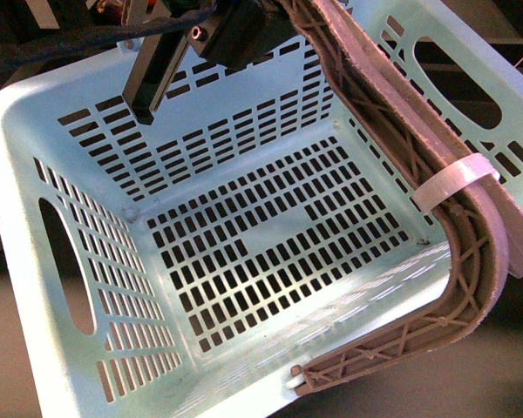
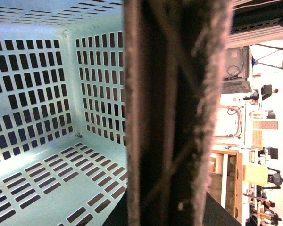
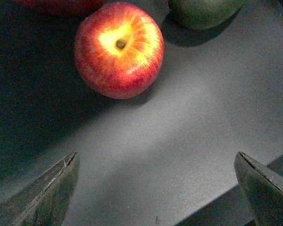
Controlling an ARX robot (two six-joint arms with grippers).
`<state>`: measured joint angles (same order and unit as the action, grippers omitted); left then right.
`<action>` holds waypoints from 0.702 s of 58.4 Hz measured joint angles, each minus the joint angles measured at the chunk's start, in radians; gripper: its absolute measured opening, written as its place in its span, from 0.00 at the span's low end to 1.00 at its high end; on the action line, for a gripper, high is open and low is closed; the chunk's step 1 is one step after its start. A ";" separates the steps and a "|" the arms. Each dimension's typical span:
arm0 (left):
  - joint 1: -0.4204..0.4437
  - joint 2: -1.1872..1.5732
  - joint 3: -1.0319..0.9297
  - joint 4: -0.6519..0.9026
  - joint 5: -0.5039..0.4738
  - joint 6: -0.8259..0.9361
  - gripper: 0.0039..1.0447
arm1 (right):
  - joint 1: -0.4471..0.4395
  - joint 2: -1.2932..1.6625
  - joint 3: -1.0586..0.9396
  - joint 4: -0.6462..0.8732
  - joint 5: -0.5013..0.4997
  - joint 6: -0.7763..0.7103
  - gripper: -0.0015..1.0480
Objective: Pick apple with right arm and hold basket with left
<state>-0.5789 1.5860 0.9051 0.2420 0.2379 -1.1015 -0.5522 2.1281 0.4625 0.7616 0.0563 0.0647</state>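
Observation:
The pale mint basket (image 1: 244, 113) fills the front view, tilted and empty. Its brown-grey ribbed handle (image 1: 392, 131) with a white clip (image 1: 458, 178) arches over the right side. My left gripper (image 1: 244, 35), black with a flat grey finger (image 1: 150, 83), is at the top and shut on the basket at its handle. In the left wrist view the handle (image 2: 170, 117) runs blurred right across the lens, with the basket's inside (image 2: 37, 179) behind it. The red apple (image 3: 119, 49) lies on a dark surface, yellow patch up. My right gripper (image 3: 155, 160) is open and empty, a short way from it.
A green fruit (image 3: 203, 12) lies close beside the apple, and a red fruit (image 3: 56, 4) shows at the frame edge. The dark surface (image 3: 188, 108) ends at an edge (image 3: 226, 193) near my right fingertip. Room furniture (image 2: 254, 141) shows beyond the basket.

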 joint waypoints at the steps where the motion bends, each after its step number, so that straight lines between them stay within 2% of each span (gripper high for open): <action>1: 0.000 0.000 0.000 0.000 0.000 0.000 0.05 | 0.000 0.009 0.005 0.001 0.000 0.002 0.91; 25: 0.000 0.000 0.000 0.000 0.000 0.000 0.05 | 0.006 0.166 0.191 -0.029 0.029 0.058 0.91; 41: 0.000 0.000 0.000 0.000 -0.002 0.000 0.05 | 0.058 0.203 0.304 -0.086 -0.003 0.124 0.91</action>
<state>-0.5789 1.5860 0.9051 0.2420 0.2359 -1.1011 -0.4946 2.3314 0.7670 0.6758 0.0528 0.1883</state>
